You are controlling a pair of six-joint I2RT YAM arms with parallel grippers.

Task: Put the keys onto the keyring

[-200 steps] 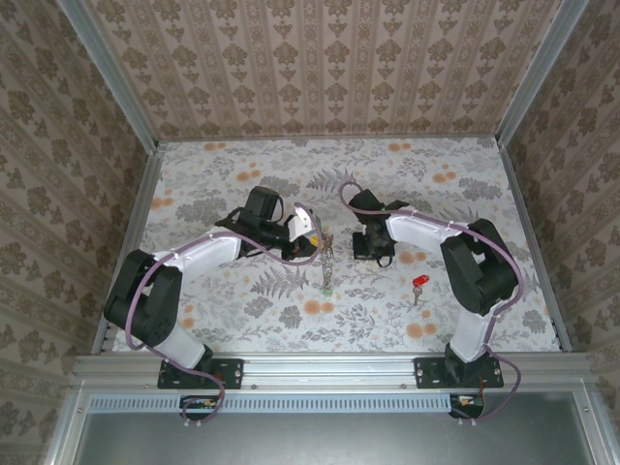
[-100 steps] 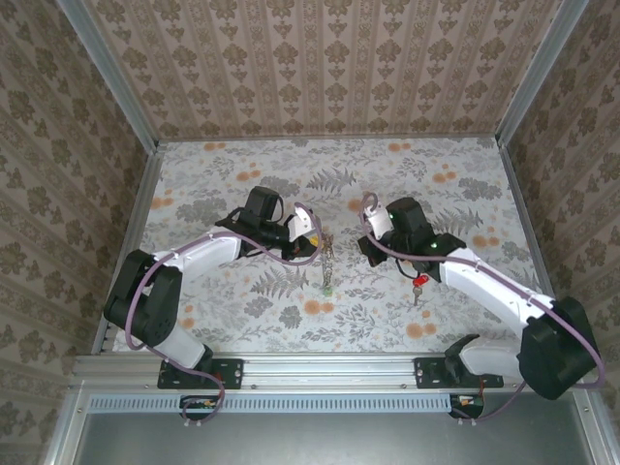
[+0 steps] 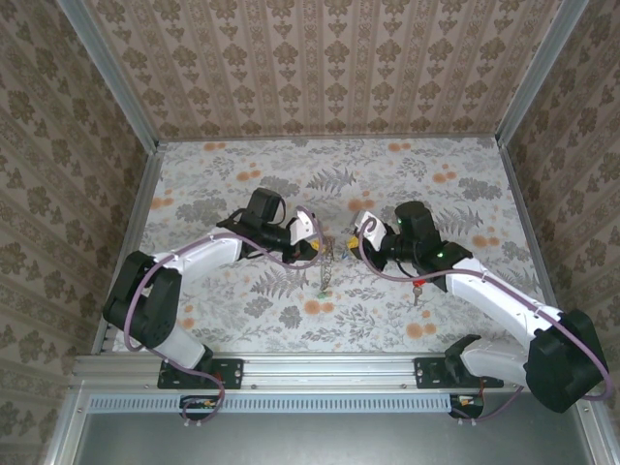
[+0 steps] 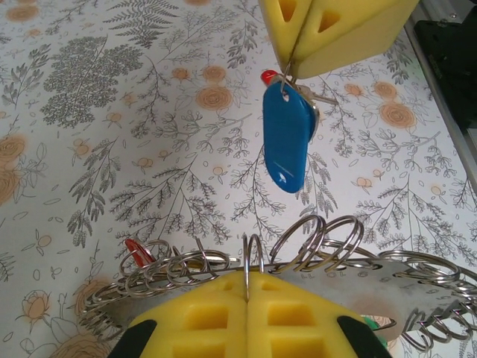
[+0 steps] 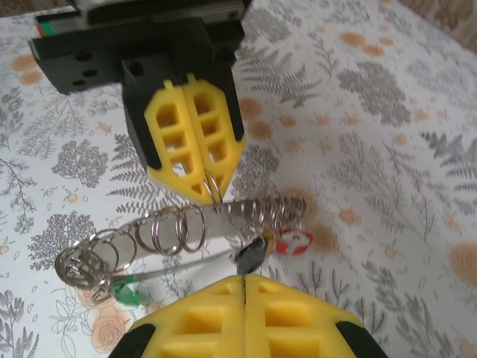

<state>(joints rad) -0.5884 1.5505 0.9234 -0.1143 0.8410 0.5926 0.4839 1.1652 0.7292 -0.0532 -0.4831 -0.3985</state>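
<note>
Floral-printed table cover (image 3: 242, 184) enclosed by wallpapered walls (image 3: 320, 68), seen from above. The left gripper (image 3: 310, 232) and right gripper (image 3: 361, 232) face each other near the table's centre, close together. The keyring (image 3: 326, 260) lies between and just below them in the top view.

Left wrist view: the left gripper's yellow pads (image 4: 216, 313) are pressed together on one split ring of the keyring. The keyring is a long wire holder strung with many silvery rings, and it runs across the frame just past the fingertips. Opposite, the right gripper's pads are likewise pressed together, pinching the small ring of the blue key (image 4: 286, 145). This key dangles from them above the table, near the keyring but apart from it.

Right wrist view: this key appears edge-on and dark just beyond the right fingertips, beside the row of rings. Whether it touches them cannot be told. A red key head (image 5: 294, 241) sits at one end of the keyring and a green key head (image 5: 127, 294) at the other.

Top view: a further red key (image 3: 418, 285) lies on the table just beside the right arm, well apart from the keyring.
</note>
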